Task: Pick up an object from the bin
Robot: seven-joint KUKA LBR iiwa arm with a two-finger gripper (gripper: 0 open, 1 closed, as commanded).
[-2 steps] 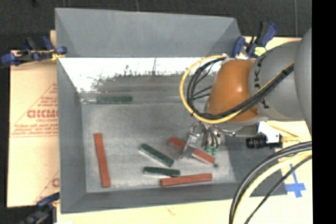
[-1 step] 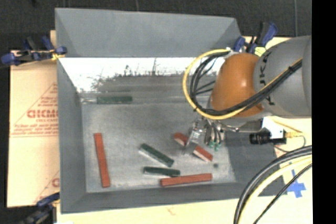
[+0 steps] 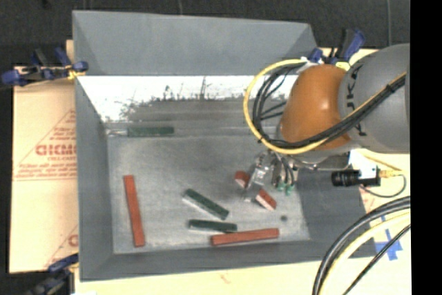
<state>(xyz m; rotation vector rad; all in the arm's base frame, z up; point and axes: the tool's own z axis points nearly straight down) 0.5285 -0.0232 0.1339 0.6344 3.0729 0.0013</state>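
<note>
My gripper [image 3: 257, 179] is down in the right half of the bin, under the orange wrist cover. It stands over the middle of a short red stick [image 3: 266, 202] that lies slantwise on the floor. One end of the stick shows on each side of the gripper and its middle is hidden. A dark green stick [image 3: 205, 204] lies slantwise a little to the left of it. A longer red stick [image 3: 245, 237] rests along the front wall, just below the gripper.
A second dark green stick [image 3: 213, 225] lies flat near the front. Along the left side stands a long red stick [image 3: 134, 211]. Another green stick [image 3: 150, 130] rests against the back wall at left. The arm and its cables cover the bin's right rim.
</note>
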